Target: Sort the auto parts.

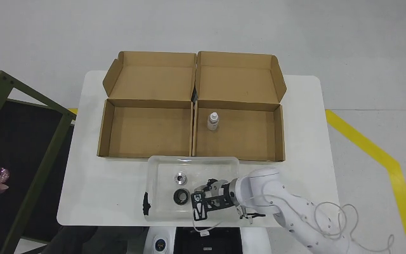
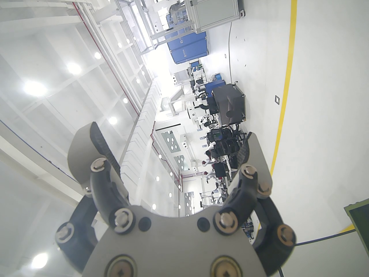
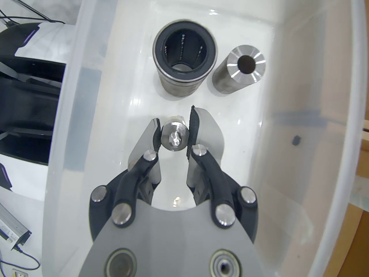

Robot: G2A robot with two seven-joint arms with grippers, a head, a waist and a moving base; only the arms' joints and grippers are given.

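My right gripper (image 3: 173,130) (image 1: 198,200) reaches into the clear plastic bin (image 1: 158,166) (image 3: 302,134) and is shut on a small silver metal part with a stud on top (image 3: 173,138). Just past it in the bin stand a black-lined cylindrical bearing (image 3: 184,59) (image 1: 180,196) and a silver metal sleeve with a bore (image 3: 240,69) (image 1: 181,178). A white bottle-like part (image 1: 214,120) lies in the right cardboard box (image 1: 266,143). The left cardboard box (image 1: 127,136) holds nothing. My left gripper (image 2: 173,145) points up into the room, open, with nothing between its fingers.
Both boxes sit side by side at the table's far half, lids folded back. The bin stands at the table's near edge (image 1: 101,219). A dark green frame (image 1: 38,159) stands left of the table. Yellow floor tape (image 1: 374,152) runs on the right.
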